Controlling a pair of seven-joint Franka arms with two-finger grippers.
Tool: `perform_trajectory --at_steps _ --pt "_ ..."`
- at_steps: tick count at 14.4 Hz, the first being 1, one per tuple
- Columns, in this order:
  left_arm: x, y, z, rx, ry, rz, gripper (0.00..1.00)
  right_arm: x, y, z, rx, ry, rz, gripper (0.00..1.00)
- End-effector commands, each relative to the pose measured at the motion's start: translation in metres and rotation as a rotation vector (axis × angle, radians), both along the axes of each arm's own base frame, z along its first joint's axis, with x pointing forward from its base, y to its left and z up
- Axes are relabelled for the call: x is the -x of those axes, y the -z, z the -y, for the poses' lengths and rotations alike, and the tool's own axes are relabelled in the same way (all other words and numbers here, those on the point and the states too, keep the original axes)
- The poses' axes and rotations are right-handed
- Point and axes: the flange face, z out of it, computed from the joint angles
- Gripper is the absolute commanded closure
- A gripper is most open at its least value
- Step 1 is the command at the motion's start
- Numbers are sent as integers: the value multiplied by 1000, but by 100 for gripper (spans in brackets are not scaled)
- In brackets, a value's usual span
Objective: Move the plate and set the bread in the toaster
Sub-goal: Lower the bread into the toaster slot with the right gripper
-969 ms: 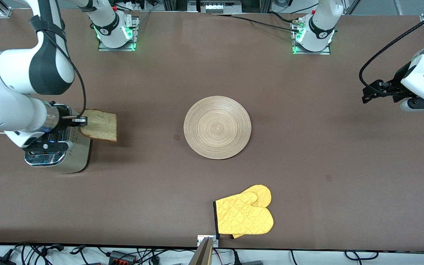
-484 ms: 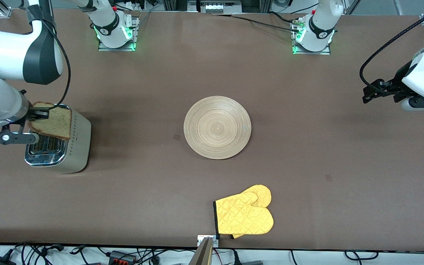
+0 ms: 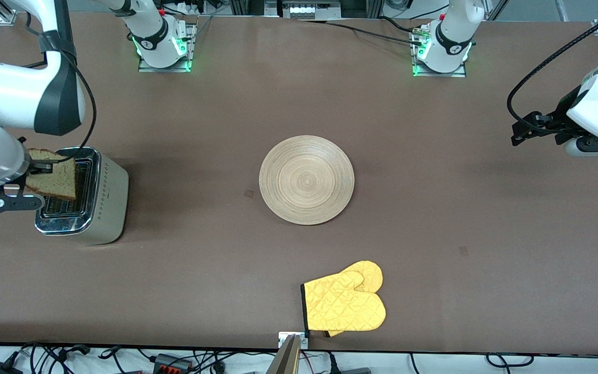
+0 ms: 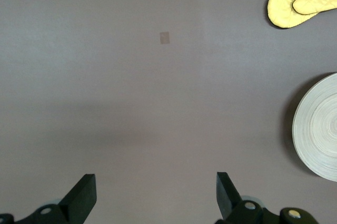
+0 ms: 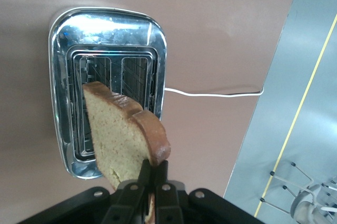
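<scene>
The bread (image 3: 52, 179) is pinched by its crust edge between the closed fingers of the right gripper (image 5: 152, 181) and is held, tilted, over the chrome top of the toaster (image 3: 103, 195), directly above the open slots; in the right wrist view the slice's free edge is seen hanging above one slot, not yet entered. The toaster is stood at roughly nine o'clock from the plate (image 3: 306, 179), toward the right arm's end of the table, its white cord (image 5: 210, 94) trailed off across the table. The plate is left bare at the table's middle, so that part of the job is judged to be done. A yellow oven mitt (image 3: 344, 303) is lain at about five o'clock from the plate, nearer the front camera. The left gripper (image 4: 152, 195) is kept waiting over bare tabletop toward the left arm's end, its fingers spread wide and nothing held. What remains, by appearances, is for the slice to be squared with a slot, lowered in and let go.
</scene>
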Motion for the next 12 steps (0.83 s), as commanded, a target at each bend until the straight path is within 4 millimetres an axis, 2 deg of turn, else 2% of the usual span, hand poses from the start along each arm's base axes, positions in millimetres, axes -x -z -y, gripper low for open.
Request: perform_trajectory --at_steps 1,5,8,12 --pt "3 -7 4 10 -5 5 0 -4 6 2 15 -20 4 100" --pt "2 -7 4 10 -5 7 0 -4 16 -9 25 -26 -7 100" --pt "2 -7 4 10 -3 7 0 -6 15 -2 30 -30 8 100" --pt "2 -7 4 10 -2 7 0 -3 14 -6 30 -33 2 100"
